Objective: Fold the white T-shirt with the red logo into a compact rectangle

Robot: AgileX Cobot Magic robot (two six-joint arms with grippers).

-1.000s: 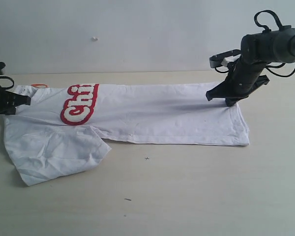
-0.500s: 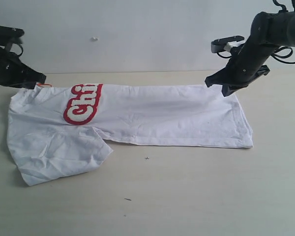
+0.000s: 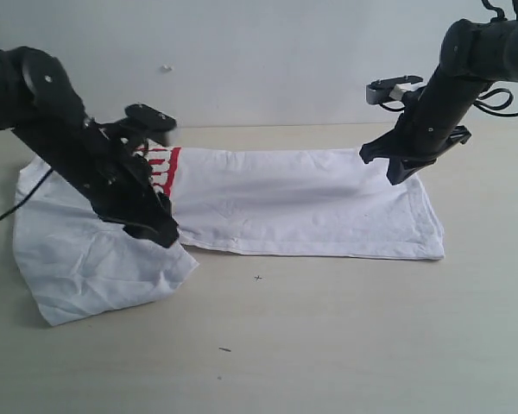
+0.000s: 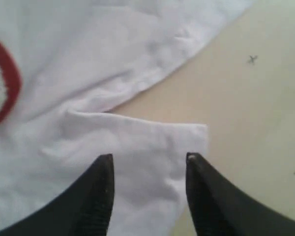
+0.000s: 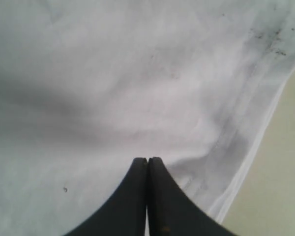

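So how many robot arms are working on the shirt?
2. The left arm holds its left tool open over the white T-shirt sleeve, near the red logo. The right arm holds its right tool shut above the other end. None seem hidden.

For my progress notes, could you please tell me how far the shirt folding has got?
Done: the thin white cotton T-shirt lies folded into a long strip. In hand: the open left gripper hovers over its loose sleeve; the shut right gripper hangs by the hem end. Left: tucking that sleeve, then folding the strip crosswise.
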